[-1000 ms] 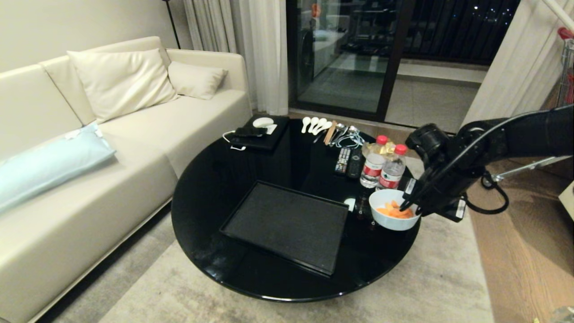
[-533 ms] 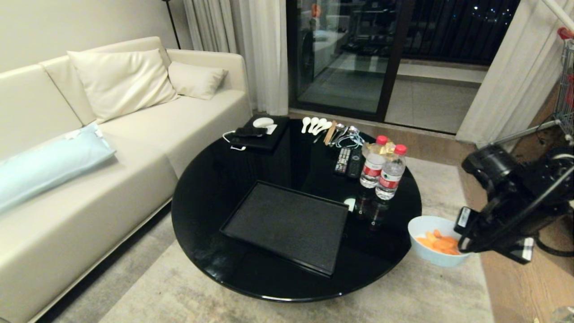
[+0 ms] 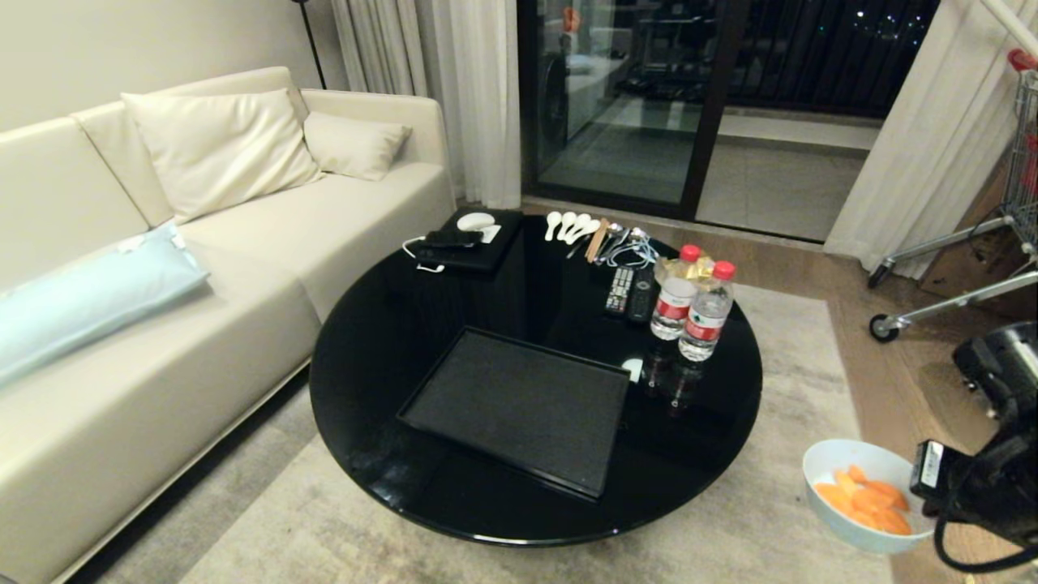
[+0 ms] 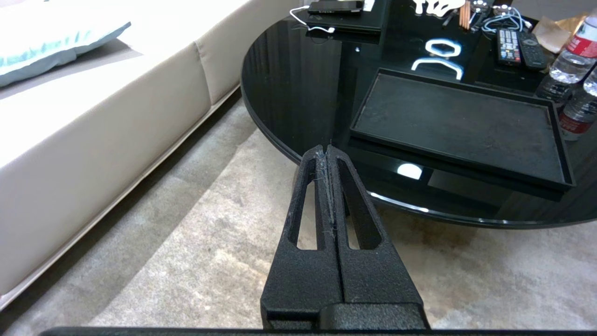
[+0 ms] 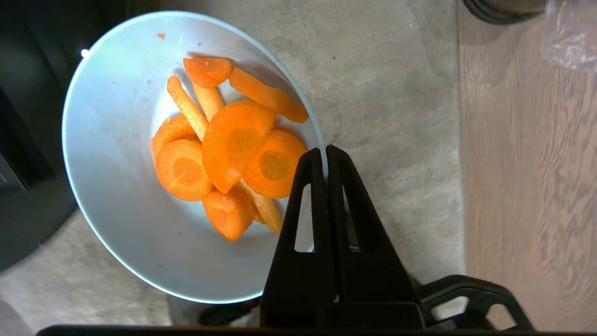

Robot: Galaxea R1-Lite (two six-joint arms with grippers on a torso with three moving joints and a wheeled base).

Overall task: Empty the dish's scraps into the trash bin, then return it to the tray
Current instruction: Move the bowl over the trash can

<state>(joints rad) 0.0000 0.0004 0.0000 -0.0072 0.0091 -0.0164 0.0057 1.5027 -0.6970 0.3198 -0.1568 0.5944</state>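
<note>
My right gripper (image 3: pixel 920 507) is shut on the rim of the dish (image 3: pixel 835 466), a small white bowl held level in the air over the carpet, off the table's right side. The scraps (image 3: pixel 864 499), orange slices, lie inside it. The right wrist view shows the dish (image 5: pixel 116 140) with the scraps (image 5: pixel 228 149) piled near the fingertips (image 5: pixel 317 161) that pinch its rim. Of the trash bin only a dark base edge (image 5: pixel 499 9) and crinkly plastic (image 5: pixel 569 37) show. The black tray (image 3: pixel 519 401) lies bare on the table. My left gripper (image 4: pixel 326 149) is parked, shut, by the table's near edge.
On the round black table (image 3: pixel 389 324) stand two water bottles (image 3: pixel 697 308), remotes (image 3: pixel 631 292), white spoons (image 3: pixel 568 223) and a black box (image 3: pixel 470 243). A cream sofa (image 3: pixel 162 324) runs along the left. A wheeled metal cart (image 3: pixel 949 276) stands at the right on wooden floor.
My right arm has carried the dish off the table's right edge, rightward and toward the camera, out over the carpet. The tray and the left gripper have not moved.
</note>
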